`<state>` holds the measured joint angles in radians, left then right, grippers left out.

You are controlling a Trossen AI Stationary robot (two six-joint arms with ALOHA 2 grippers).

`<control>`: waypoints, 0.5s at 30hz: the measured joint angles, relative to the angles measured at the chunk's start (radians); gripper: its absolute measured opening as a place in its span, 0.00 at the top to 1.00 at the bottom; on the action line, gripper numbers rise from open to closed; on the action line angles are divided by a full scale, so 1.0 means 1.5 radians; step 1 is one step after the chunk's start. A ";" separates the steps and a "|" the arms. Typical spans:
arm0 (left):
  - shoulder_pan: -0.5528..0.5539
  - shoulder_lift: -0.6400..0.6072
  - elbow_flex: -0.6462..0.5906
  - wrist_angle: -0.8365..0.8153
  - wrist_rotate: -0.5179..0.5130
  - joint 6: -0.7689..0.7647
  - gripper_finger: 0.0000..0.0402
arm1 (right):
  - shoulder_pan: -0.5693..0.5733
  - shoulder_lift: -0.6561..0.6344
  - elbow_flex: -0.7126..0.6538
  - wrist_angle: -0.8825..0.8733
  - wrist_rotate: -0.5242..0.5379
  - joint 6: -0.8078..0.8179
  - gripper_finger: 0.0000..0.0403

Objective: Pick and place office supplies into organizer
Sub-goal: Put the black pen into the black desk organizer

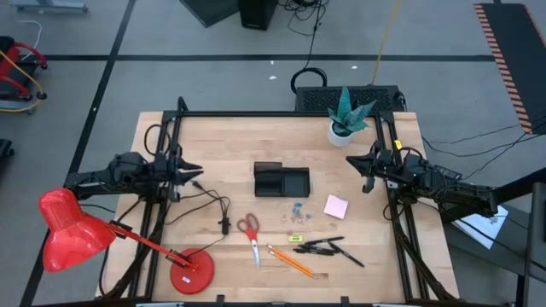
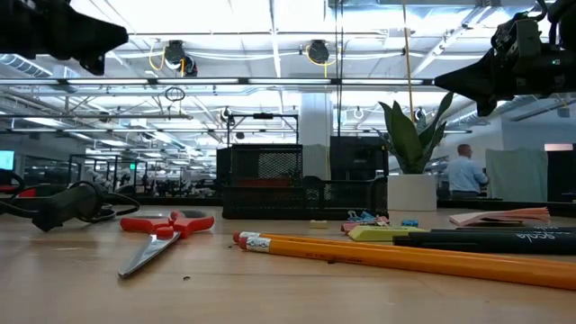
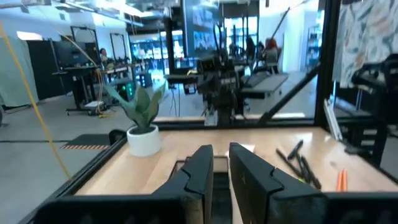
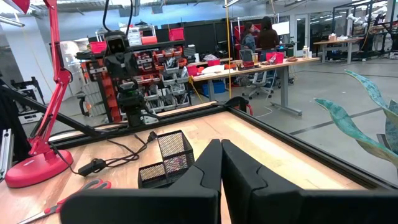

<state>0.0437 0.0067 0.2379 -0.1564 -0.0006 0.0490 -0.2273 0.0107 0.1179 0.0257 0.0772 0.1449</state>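
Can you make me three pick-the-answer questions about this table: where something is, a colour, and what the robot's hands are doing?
1. Where is the plant pot?
A. by the table's far edge, near the right arm
B. inside the organizer
C. under the lamp

2. What colour are the scissors' handles?
A. blue
B. red
C. green

3. What is the right end effector doing?
A. holding a pencil
B. shut, holding nothing
C. gripping the sticky notes

Answers: 1 A, the high view shows it there. 2 B, both handles are red. 3 B, the right wrist view shows its fingers together with nothing between.
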 joint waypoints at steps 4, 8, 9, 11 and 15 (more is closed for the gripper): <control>0.000 0.000 0.000 0.019 0.000 0.000 0.84 | 0.000 0.000 0.000 0.000 0.000 0.000 1.00; 0.000 0.000 0.000 0.037 0.000 -0.008 0.84 | 0.000 0.000 0.000 0.010 0.000 0.000 1.00; 0.000 0.000 0.000 0.035 0.000 -0.008 0.84 | 0.000 0.000 0.000 0.011 0.000 0.000 1.00; 0.000 0.005 0.000 0.032 -0.001 -0.004 0.84 | 0.000 0.000 0.000 0.009 0.000 0.000 1.00; 0.000 0.037 0.000 0.066 -0.003 -0.006 0.84 | 0.000 0.000 0.000 0.010 0.000 0.000 1.00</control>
<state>0.0433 0.0629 0.2381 -0.0580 -0.0054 0.0402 -0.2276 0.0109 0.1181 0.0402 0.0772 0.1452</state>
